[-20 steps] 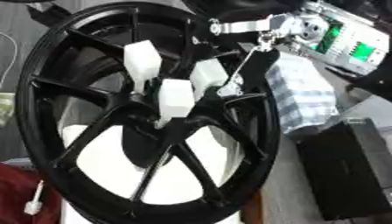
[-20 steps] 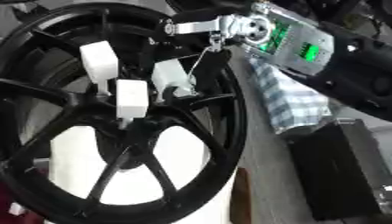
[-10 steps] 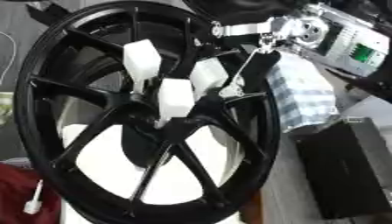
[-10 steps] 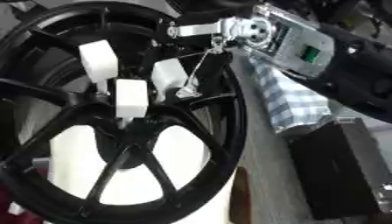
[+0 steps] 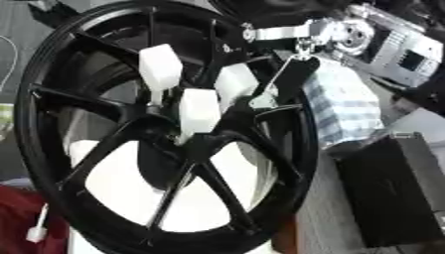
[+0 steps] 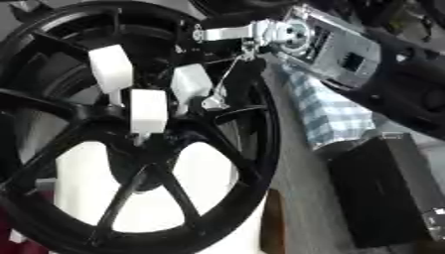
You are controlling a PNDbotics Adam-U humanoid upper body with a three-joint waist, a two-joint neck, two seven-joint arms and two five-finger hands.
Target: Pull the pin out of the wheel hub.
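In the left eye view the right hand (image 5: 291,42) is reaching in from the upper right, a silver metal linkage on a grey, boxy wrist, and one thin finger (image 5: 280,82) is slanting down and to the left onto the wheel hub (image 5: 165,144); whether the fingers are pinching anything I cannot tell. The hub is a glossy black rim with slim radiating spokes, lying below and left of the hand. Three white, matte, blocky pins are standing up from the spokes: one tall pin (image 5: 160,67) well to the left of the hand, a second pin (image 5: 199,110) below it, and a third pin (image 5: 236,85) just beside the slanting finger, whose pale tip is sitting at that pin's lower right edge. Right of the hand a folded blue-and-white checked cloth (image 5: 343,106) is lying on the surface, and below that a flat black box (image 5: 391,191). In the right eye view the same three pins are showing, and the finger (image 6: 228,77) is touching down just right of the nearest pin (image 6: 190,82). Compared with a second ago the hand is sitting slightly lower and the finger is leaning at much the same slant; all three pins are staying seated in the hub.
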